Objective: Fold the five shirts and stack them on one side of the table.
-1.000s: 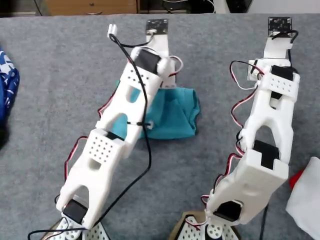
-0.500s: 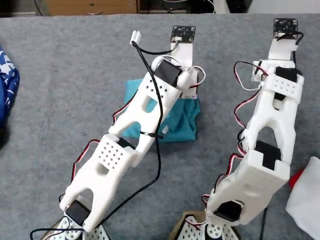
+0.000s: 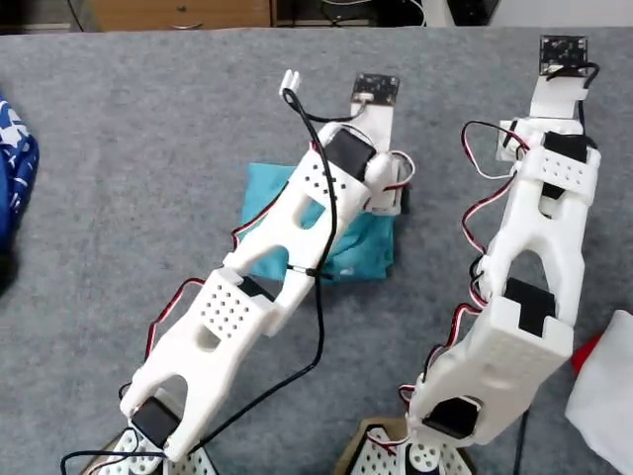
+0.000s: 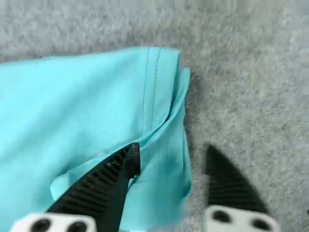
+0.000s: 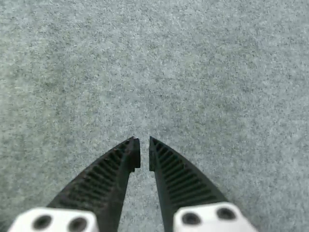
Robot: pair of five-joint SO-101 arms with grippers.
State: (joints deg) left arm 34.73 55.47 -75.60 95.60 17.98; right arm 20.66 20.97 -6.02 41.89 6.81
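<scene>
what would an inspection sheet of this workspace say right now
surface: grey felt table
job's things: teal shirt mid-table, partly under the left arm; blue cloth at one edge, white cloth at the other
clutter: red thing beside the white cloth
grippers: left gripper open, one finger over the teal shirt's edge; right gripper shut, empty, over bare table
cables: black cable along the left arm; wires on the right arm
surroundings: wooden drawer behind the table
</scene>
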